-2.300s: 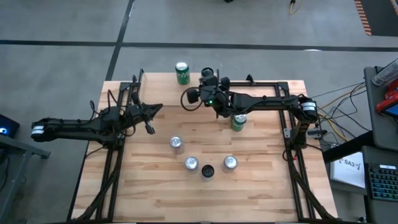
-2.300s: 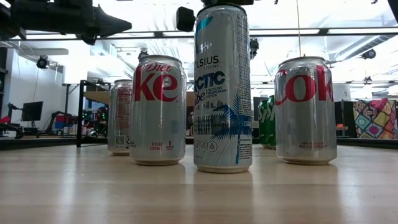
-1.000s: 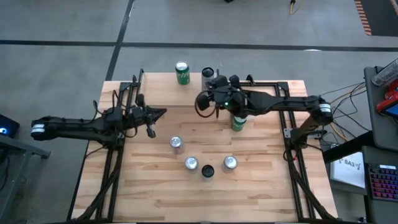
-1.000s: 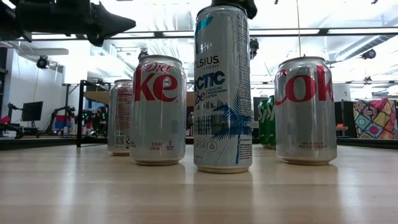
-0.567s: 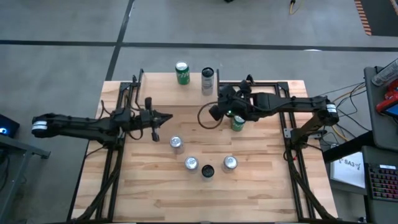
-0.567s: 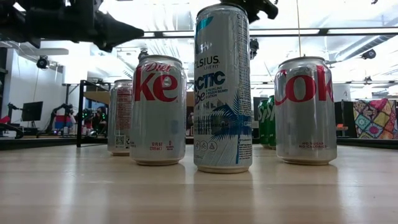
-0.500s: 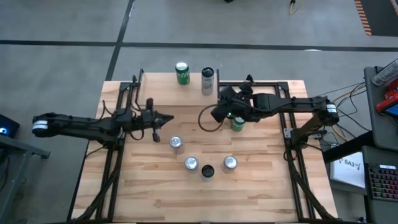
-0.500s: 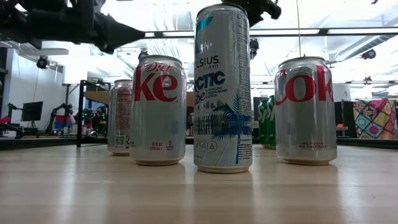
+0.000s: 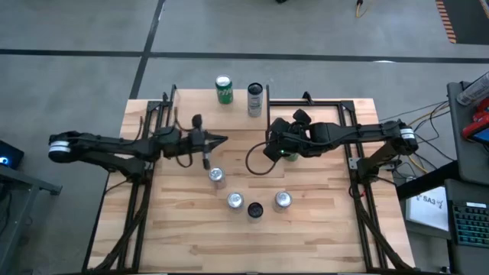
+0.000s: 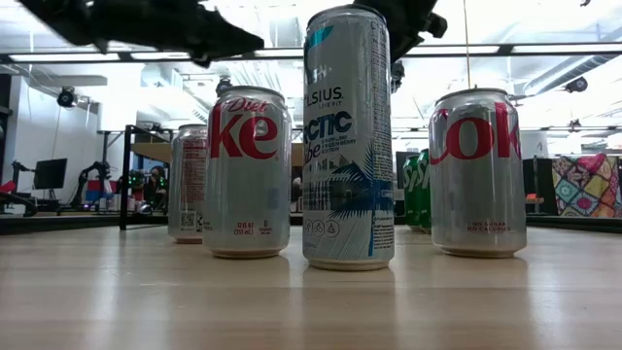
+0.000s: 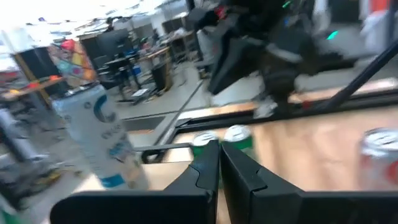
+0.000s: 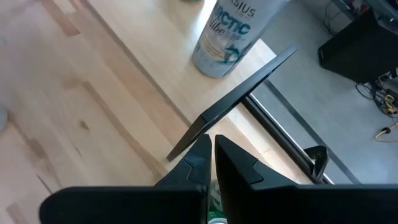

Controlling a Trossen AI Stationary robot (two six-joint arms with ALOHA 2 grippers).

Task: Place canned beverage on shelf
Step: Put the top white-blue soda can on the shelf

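with both our left gripper (image 9: 221, 140) and right gripper (image 9: 269, 150) clenched empty, we risk toppling the green can (image 9: 289, 155) beneath the right arm.

2 dark, slim robot arms on black tube frames

The left arm (image 9: 114, 145) is matte black with a pale grey cap at its outer end; the right arm (image 9: 351, 134) matches it, with a light cap by its base joint and a black cable looping beneath its wrist. Small green lights glow on the right wrist housing. Each claw, left (image 11: 219, 163) and right (image 12: 211, 157), has 2 flat, black, angular fingers tapering to narrow tips, pressed together.
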